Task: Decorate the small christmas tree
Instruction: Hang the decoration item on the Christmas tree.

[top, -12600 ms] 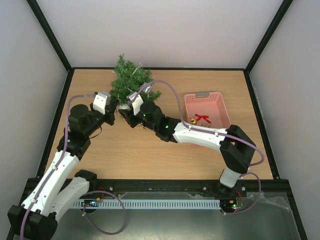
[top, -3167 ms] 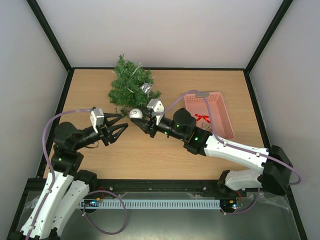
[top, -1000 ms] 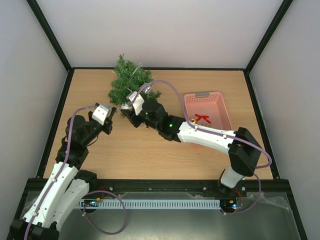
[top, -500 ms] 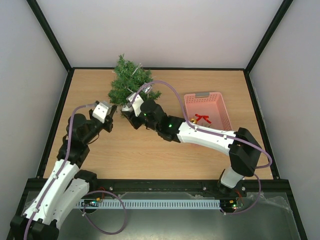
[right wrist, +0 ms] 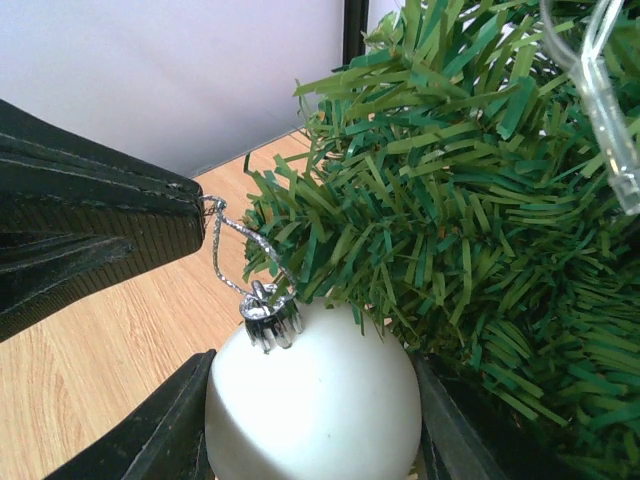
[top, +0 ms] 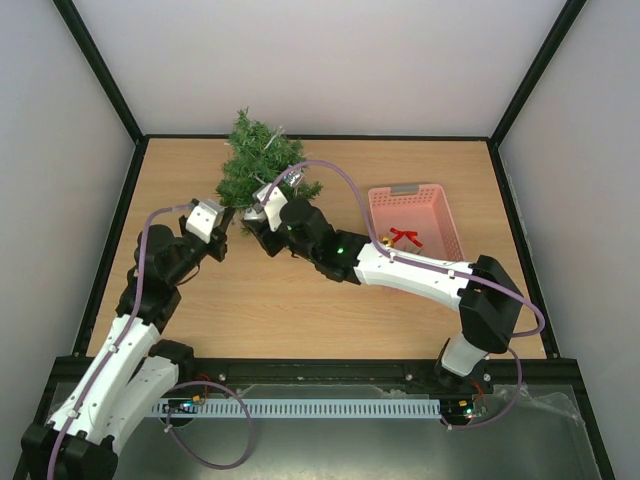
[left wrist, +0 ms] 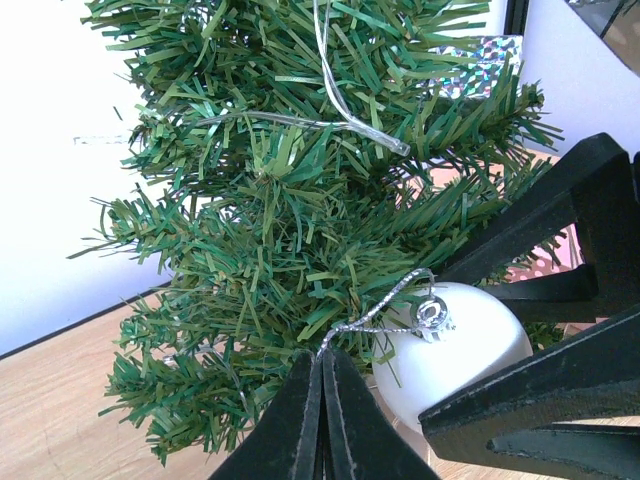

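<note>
The small christmas tree [top: 257, 165] stands at the back left of the table, bushy and dark green [left wrist: 300, 200] [right wrist: 480, 200]. At its lower branches my right gripper [right wrist: 312, 430] is shut on a white ball ornament [right wrist: 315, 400] [left wrist: 450, 350], one finger on each side. A silver hanging loop [left wrist: 385, 305] [right wrist: 235, 250] runs from the ball's cap to my left gripper [left wrist: 322, 362], which is shut on the loop's end. In the top view both grippers [top: 230, 222] [top: 255, 226] meet at the foot of the tree, and the ball is hidden there.
A pink basket [top: 375, 215] at the right holds a red bow [top: 404, 237] and a gold bell [top: 386, 242]. The tree carries a shiny silver gift ornament [left wrist: 470, 80] and a clear light string [left wrist: 340, 100]. Black frame posts line the table edges.
My left gripper has moved a little up toward the tree with the loop pinched. The right gripper with the ball has barely moved.
</note>
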